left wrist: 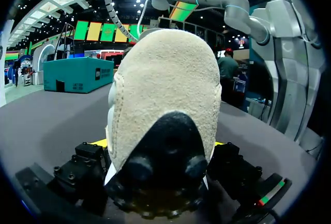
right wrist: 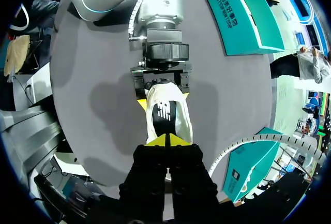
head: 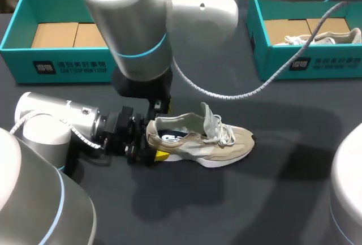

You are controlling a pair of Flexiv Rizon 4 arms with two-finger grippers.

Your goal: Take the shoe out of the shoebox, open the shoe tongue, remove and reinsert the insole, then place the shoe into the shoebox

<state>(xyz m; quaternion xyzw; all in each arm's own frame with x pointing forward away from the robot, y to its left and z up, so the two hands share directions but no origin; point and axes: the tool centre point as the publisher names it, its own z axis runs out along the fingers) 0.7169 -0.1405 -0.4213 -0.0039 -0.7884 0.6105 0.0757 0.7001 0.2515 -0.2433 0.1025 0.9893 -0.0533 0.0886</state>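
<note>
The big dark table [head: 283, 200] fills the head view. My right arm [head: 130, 24] is the next biggest thing: it comes in from 1 o'clock, goes past the middle and hangs fat and white over the 11 o'clock part, hiding some of the table and one end of a box. Its curly grey hose [head: 249, 93] loops over the table behind the shoe. My left arm [head: 51, 123] lies low and comes in from 9 o'clock. Two blue-green boxes sit at the far edge: the empty shoebox [head: 22, 52] at 10 o'clock, with only brown card inside, and the second shoebox [head: 317, 64] at 1 o'clock, with another shoe [head: 325, 37] lying in it. The shoe [head: 209, 143] is out of the boxes, standing on its sole on the table near the middle, well apart from both. Its long way runs side to side: toe to 3 o'clock, heel to 9 o'clock. Its tongue [head: 208, 116] sticks up, and the insole [right wrist: 164, 114] shows dark inside. The left claw [head: 151, 140] pinches the heel, one finger on each side, spread as wide as the heel. The right claw [right wrist: 166, 141] hangs over the shoe with its yellow tips pressed tight together
</note>
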